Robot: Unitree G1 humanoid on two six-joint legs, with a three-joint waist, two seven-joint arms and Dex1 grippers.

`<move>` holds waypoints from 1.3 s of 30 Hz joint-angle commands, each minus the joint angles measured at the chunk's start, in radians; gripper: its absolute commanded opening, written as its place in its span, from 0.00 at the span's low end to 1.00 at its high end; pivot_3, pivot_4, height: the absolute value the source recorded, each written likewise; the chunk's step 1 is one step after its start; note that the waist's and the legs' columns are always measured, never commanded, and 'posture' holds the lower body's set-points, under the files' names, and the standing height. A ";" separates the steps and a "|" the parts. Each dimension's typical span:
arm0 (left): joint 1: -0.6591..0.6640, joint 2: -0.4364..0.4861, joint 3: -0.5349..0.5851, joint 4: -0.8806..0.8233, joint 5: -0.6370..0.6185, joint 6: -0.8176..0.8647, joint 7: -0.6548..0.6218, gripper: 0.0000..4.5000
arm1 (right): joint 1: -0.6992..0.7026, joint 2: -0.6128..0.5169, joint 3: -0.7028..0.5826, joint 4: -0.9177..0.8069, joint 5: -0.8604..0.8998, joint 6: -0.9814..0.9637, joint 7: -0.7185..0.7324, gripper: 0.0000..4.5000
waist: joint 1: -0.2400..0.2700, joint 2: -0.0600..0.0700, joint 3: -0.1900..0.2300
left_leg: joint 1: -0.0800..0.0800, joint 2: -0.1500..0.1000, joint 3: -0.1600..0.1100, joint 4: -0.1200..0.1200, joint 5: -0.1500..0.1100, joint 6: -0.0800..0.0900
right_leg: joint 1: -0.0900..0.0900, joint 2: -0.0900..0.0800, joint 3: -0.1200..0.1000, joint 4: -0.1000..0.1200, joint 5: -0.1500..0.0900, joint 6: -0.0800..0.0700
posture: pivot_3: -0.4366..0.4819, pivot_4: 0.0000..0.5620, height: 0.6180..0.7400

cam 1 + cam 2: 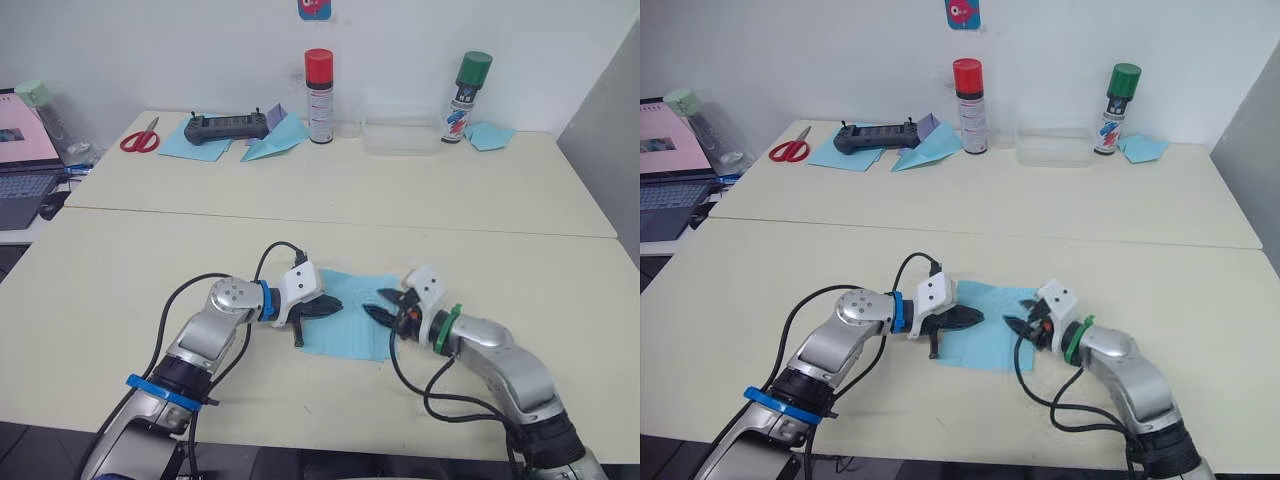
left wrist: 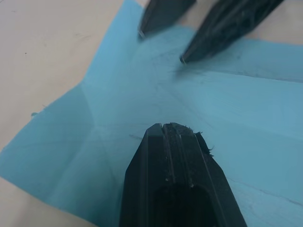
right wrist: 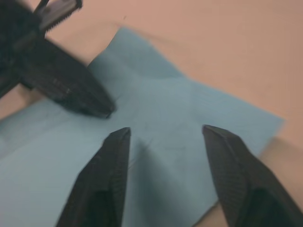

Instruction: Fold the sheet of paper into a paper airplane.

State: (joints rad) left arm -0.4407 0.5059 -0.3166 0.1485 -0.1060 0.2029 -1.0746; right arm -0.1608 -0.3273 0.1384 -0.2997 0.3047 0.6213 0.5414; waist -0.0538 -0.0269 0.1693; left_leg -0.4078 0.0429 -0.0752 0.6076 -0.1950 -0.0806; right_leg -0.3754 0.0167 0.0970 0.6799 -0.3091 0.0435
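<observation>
The sheet of paper (image 1: 352, 325) lies flat on the near table (image 1: 330, 235), directly between the two grippers, which face each other across it: the left gripper (image 1: 327, 308) reaches in from the sheet's left edge and the right gripper (image 1: 387, 306) from its right edge, each about equally near, so neither arm has a clear advantage and the next fold likely needs both. In the right wrist view the right gripper's fingers (image 3: 104, 184) stand spread wide above the sheet, holding nothing, their tips low over its right part. The left gripper's fingers (image 2: 173, 175) look pressed together, resting on or just over the paper (contact is hard to confirm). The sheet is thin, light blue and roughly square, still unfolded but marked with crease lines that meet near its centre, with one corner lifting slightly off the table.
</observation>
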 commanded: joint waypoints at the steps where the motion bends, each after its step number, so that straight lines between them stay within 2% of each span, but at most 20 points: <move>1: 0.028 0.004 -0.034 0.016 0.031 0.004 -0.009 0.00 | 0.008 0.012 -0.081 -0.057 0.039 0.027 -0.051 0.69 | 0.000 0.000 0.000 | 0.000 0.000 0.000 0.000 0.000 0.000 | 0.000 0.000 0.000 0.000 0.000 0.000 | 0.48 0.27 1.00; 5: 0.029 0.006 -0.038 0.016 0.027 0.003 -0.026 0.00 | 0.017 0.033 -0.135 -0.042 0.072 0.086 -0.092 0.69 | 0.000 0.000 0.000 | 0.000 0.000 0.000 0.000 0.000 0.000 | 0.000 0.000 0.000 0.000 0.000 0.000 | 0.48 0.27 1.00; 11: 0.011 0.001 -0.041 0.027 0.027 0.003 -0.035 0.00 | 0.002 0.033 -0.101 -0.027 0.070 0.098 -0.073 0.69 | -0.001 0.000 0.000 | 0.000 0.000 0.000 0.000 0.000 0.000 | -0.001 0.000 0.000 0.000 0.000 0.000 | 0.48 0.27 1.00; 14: 0.012 -0.001 -0.049 0.019 0.027 0.008 -0.043 0.00 | -0.010 0.038 -0.086 -0.012 0.067 0.080 -0.067 0.56 | -0.001 0.000 0.000 | 0.000 0.000 0.000 0.000 0.000 0.000 | -0.001 0.000 0.000 0.000 0.000 0.000 | 0.48 0.27 1.00; 21: 0.013 0.003 -0.048 0.023 0.039 -0.002 -0.044 0.00 | -0.029 -0.003 -0.031 0.003 0.019 0.008 -0.027 0.01 | -0.001 0.000 0.000 | -0.001 0.000 0.000 0.000 0.000 0.000 | -0.001 0.000 0.000 0.000 0.000 0.000 | 0.48 0.27 1.00; 28: 0.015 0.007 -0.045 0.027 0.041 0.000 -0.047 0.00 | -0.033 -0.079 0.071 0.002 -0.081 -0.145 0.049 0.01 | -0.001 0.000 0.000 | -0.001 0.000 0.000 0.000 0.000 0.000 | -0.001 0.000 0.000 0.000 0.000 0.000 | 0.48 0.27 1.00; 39: -0.007 -0.001 -0.045 0.052 0.047 -0.007 -0.048 0.00 | -0.036 -0.092 0.159 0.025 -0.126 -0.136 0.091 0.01 | -0.001 0.000 0.000 | -0.001 0.000 0.000 0.000 0.000 0.000 | -0.001 0.000 0.000 0.000 0.000 0.000 | 0.48 0.27 1.00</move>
State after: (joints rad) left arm -0.4628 0.5063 -0.3235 0.1711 -0.0926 0.1859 -1.1156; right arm -0.1834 -0.4128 0.2818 -0.2669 0.1885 0.4836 0.6127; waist -0.0544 -0.0266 0.1695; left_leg -0.4084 0.0428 -0.0750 0.6074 -0.1951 -0.0806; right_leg -0.3760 0.0168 0.0970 0.6798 -0.3095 0.0431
